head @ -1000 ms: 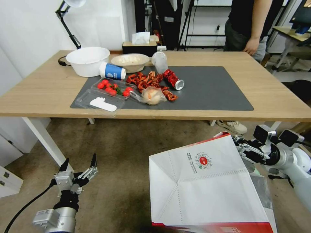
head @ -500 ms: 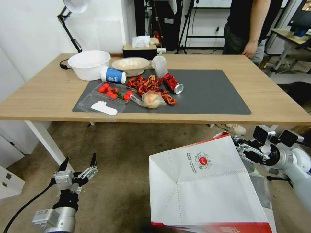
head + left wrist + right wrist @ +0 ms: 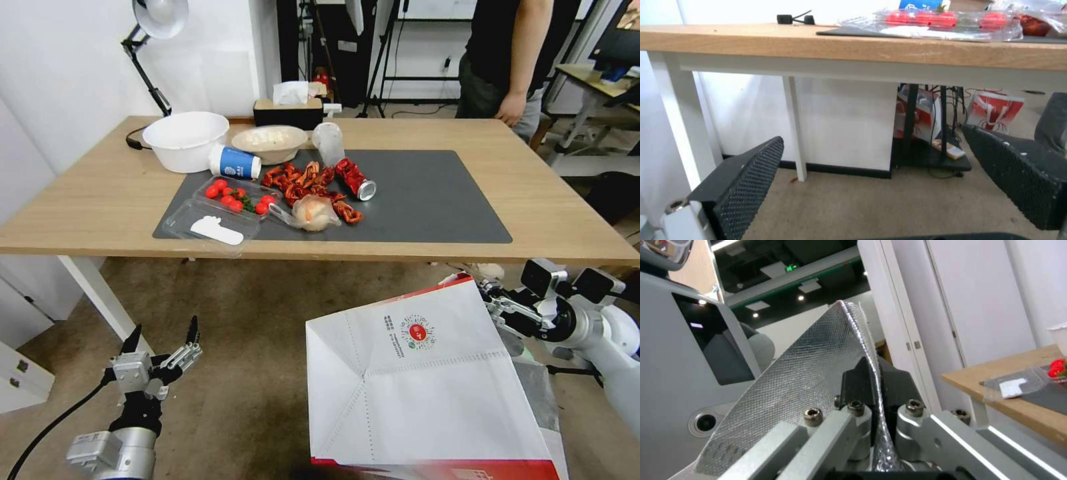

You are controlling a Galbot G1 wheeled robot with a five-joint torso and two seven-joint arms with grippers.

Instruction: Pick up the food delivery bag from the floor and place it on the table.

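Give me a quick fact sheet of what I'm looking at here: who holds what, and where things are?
Right pincer: shut on the rim of the food delivery bag, foil lining visible in the right wrist view
Bag position: lifted, in front of and below the table edge
Left pincer: open, holding nothing, well above the floor
On the table: white bowl, tray of tomatoes, crushed can, dark mat

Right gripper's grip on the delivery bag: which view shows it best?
Right wrist view: the right gripper is shut on the food delivery bag, foil edge pinched between black pads. Head view shows the gripper at the bag's top edge, contact hidden. Left wrist view faces the table.
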